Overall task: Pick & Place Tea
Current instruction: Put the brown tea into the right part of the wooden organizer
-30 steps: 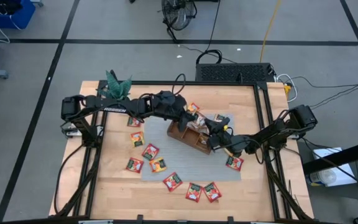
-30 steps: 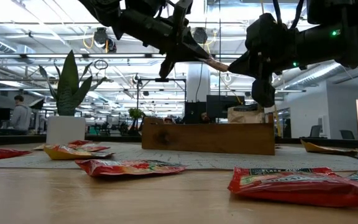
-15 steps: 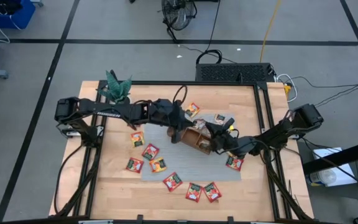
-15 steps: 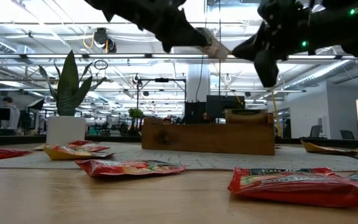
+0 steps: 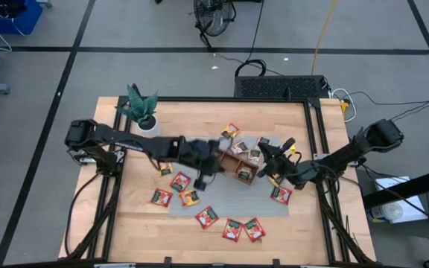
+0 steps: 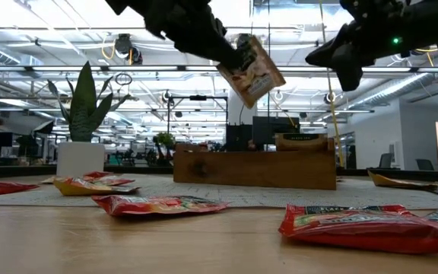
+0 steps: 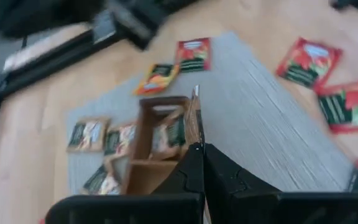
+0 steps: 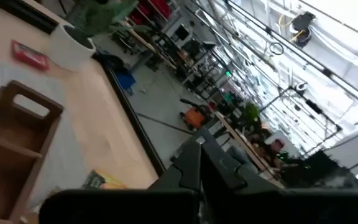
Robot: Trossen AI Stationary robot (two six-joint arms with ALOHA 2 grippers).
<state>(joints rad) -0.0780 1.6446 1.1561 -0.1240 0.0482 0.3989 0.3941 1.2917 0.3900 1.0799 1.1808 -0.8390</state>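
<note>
My left gripper (image 6: 230,52) (image 5: 202,174) is shut on a tan-brown tea sachet (image 6: 252,71), high above the brown wooden tray (image 6: 254,167) (image 5: 237,162). The left wrist view shows that sachet edge-on (image 7: 196,106) beyond the shut fingers. My right gripper (image 6: 347,59) (image 5: 271,161) is shut on nothing, up in the air to the right of the sachet. The tray (image 7: 159,144) holds a few sachets and lies on a grey mat (image 5: 222,202). Red sachets (image 5: 232,229) and an orange one (image 5: 189,197) lie flat around it. My left gripper pinches the tan-brown sachet by its upper edge (image 6: 236,52) between the two fingers, slanting down from the table's left. The sachet hangs tilted below the fingers, lifted clear above the tray.
A potted plant (image 5: 141,109) (image 6: 80,114) stands at the far left corner of the table. Red sachets (image 6: 158,204) (image 6: 371,225) lie close to the near edge. A black frame (image 5: 313,134) runs round the table, and bare wood (image 5: 289,231) shows at the near right.
The sachet lay level between both grippers; now it hangs tilted from the left gripper alone. My left gripper has moved toward the near edge, carrying it. My right gripper has drawn away from it, up and toward the table's right.
</note>
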